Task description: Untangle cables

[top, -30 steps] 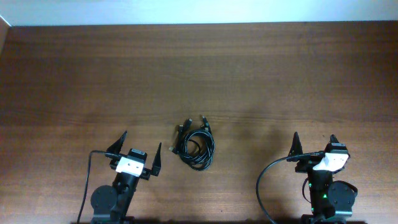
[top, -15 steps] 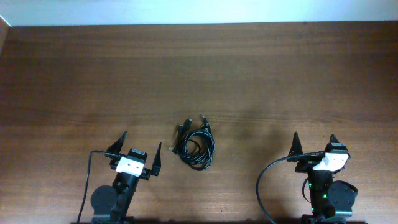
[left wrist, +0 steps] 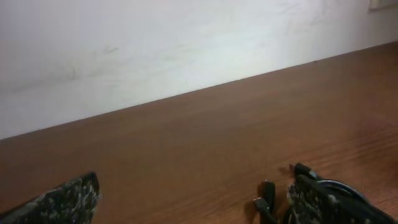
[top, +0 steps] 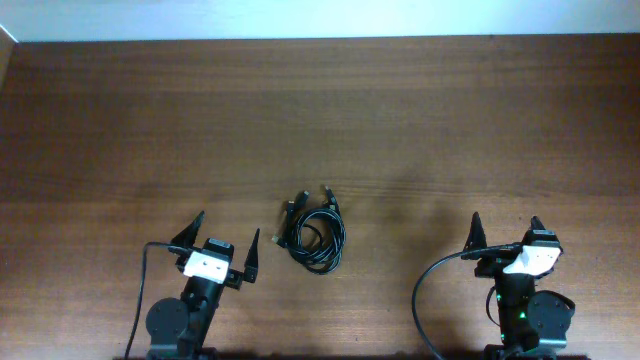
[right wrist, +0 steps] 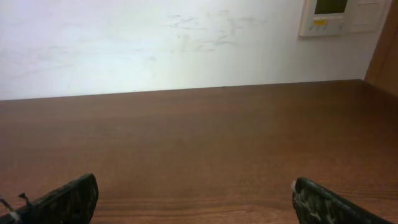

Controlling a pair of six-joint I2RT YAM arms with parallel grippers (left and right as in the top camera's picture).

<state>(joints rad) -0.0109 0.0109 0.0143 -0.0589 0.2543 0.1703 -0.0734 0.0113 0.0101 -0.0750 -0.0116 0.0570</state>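
The cables point(top: 312, 235) lie in 1 tangled coil on the table point(top: 320, 110), nearer the left gripper point(top: 228, 226). It and the right gripper point(top: 506, 220) gape wide, empty. The cords look light and limp; pinch a free plug end point(top: 325, 189).

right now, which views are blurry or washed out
Overhead: even light, cables sharp on the table. Left wrist: soft overall, jaws blurred at the bottom edge, wall pale. Right wrist: wall washed out at the centre, jaws blurred.
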